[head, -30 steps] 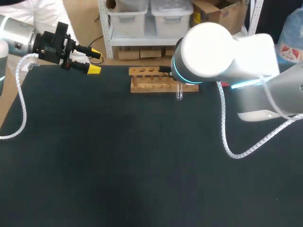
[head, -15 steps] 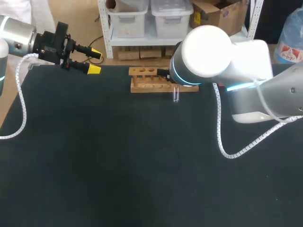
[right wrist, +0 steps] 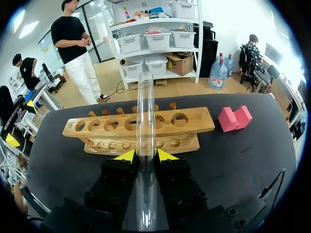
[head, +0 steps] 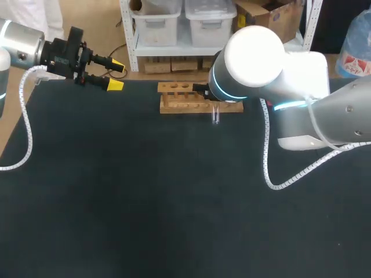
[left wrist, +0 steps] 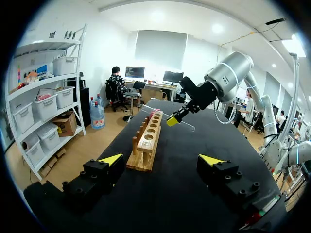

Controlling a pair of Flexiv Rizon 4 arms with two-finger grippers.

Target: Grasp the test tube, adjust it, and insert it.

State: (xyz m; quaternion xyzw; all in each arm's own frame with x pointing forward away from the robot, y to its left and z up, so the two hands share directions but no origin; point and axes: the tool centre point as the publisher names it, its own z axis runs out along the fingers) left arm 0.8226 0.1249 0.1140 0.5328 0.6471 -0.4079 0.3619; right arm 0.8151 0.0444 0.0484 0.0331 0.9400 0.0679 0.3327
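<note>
Test tube (right wrist: 146, 121): clear glass, thin straight cyl., open rim at the far end. It is clamped between the right gripper (right wrist: 146, 155) fingers, yellow tips on either side of its lower part, and runs out ahead of them. It is not in any hole. From the right wrist it crosses the rack's top board near the middle; can't tell if it touches the wood. In the left wrist view it sits slanted across the right fingers, above the tabletop.

Rack (head: 185, 98): pale wood, two tiers. The top board has a row of round holes, the lower board has smaller dimples, and there are dowel posts at the back. It stands near the tabletop's (head: 145, 191) far edge. A pink notched block (right wrist: 234, 118) lies just beside the rack's end, apart from it.

The tabletop is a dark matte cover, w/ broad open space on the near side of the rack and to both sides.

Left gripper (head: 116, 75): at the far-left corner, well apart from the rack, fingers spread wide and holding nothing.

The right arm (head: 261, 58) is bulky, white and rounded, and covers the rack's right end in the head view. A white coiled cable (head: 269, 156) hangs from it.
</note>
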